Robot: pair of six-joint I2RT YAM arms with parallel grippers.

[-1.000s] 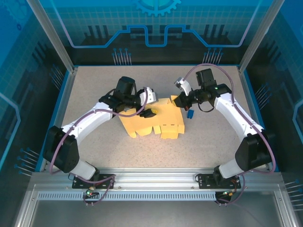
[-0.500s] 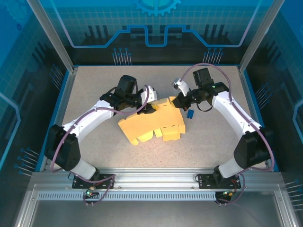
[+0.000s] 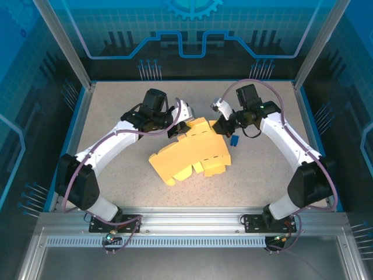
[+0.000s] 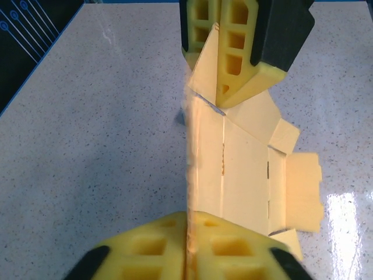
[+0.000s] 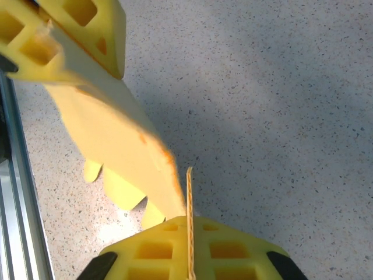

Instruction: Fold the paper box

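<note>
The left gripper (image 3: pixel 176 132) is pinching shut on the paper box (image 3: pixel 189 154), its yellow pads pressed together with the thin card caught in the seam between them. In the left wrist view the left gripper (image 4: pixel 186 252) is clamping one edge of the paper box (image 4: pixel 233 169), and the right gripper (image 4: pixel 224 55) is showing across from it, closed on the opposite edge of the same sheet. The right gripper (image 3: pixel 220 125) is likewise squeezing together on the card. In the right wrist view a thin card edge is standing in the slit of the right gripper (image 5: pixel 189 254), while the paper box (image 5: pixel 111 140) is stretching away to the left gripper (image 5: pixel 64 38).

The box is a pale yellow, partly folded sheet with creases and flaps. It is hanging over the middle of the speckled table (image 3: pixel 256 175), with its far edge held between the two grippers and its flaps spreading toward the near side. A small blue object (image 3: pixel 234 140) is lying on the table just right of the box, below the right gripper. The blue back panel (image 3: pixel 194 7) is carrying a gear graphic.
</note>
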